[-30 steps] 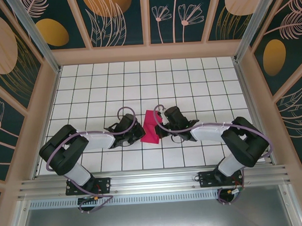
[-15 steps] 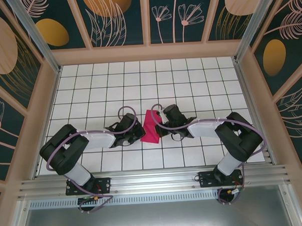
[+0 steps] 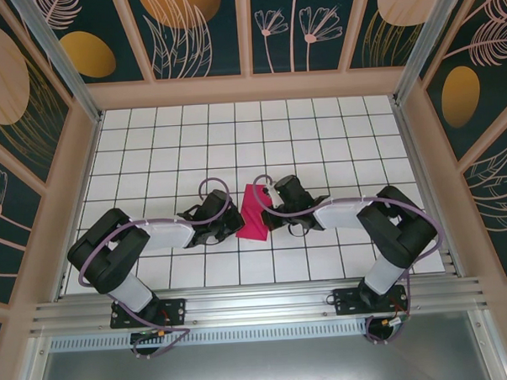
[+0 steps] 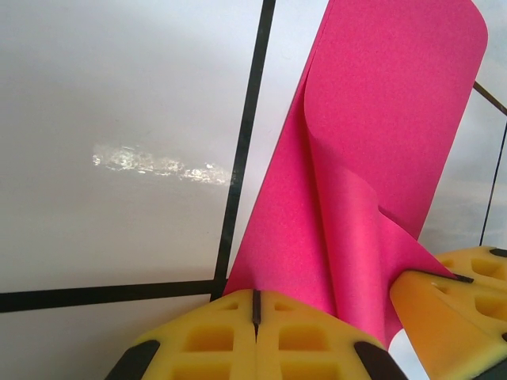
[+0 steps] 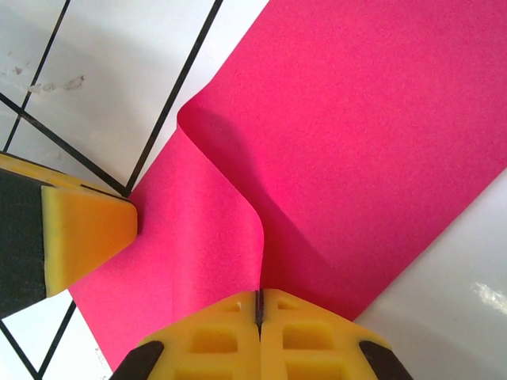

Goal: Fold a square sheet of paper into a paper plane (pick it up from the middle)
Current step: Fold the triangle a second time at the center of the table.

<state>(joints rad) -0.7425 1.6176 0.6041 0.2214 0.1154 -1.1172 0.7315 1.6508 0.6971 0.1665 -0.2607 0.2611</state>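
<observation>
Magenta-pink paper: the square sheet of paper (image 3: 253,213) sits between the two grippers, about midway across the white gridded table (image 3: 150,144) and in its nearer half.
Room beyond the sheet: bare tiles run from the sheet's far edge up to the back wall (image 3: 249,89); this is the widest free stretch.
Room beside the sheet: the left gripper (image 3: 234,228) and its forearm fill one side, the right gripper (image 3: 268,216) and its forearm the other. Past the arms, bare tiles reach the peach side frames (image 3: 76,164).
Room nearer than the sheet: a short band of tiles, then the metal rail (image 3: 258,303) that carries the arm bases.
Sheet outline: from above it is a slanted four-sided patch, narrower than a full square.
Sheet form, left wrist view: the paper (image 4: 372,158) bends over in a soft rounded curve at its far end, one layer lapping another, with no sharp crease.
Sheet form, right wrist view: a flap rolls up off the flatter part (image 5: 372,142), its edge curving down to the pads.
Left jaws: the yellow pads (image 4: 206,340) of the left gripper (image 4: 255,313) are pressed together with the sheet's edge caught in the seam.
Right jaws: the pads (image 5: 309,336) of the right gripper (image 5: 259,317) are closed too, pinching the rolled flap's edge.
Spacing: the grippers sit close, each on its own side of the sheet; each wrist view has the other gripper's yellow finger just beside the paper.
</observation>
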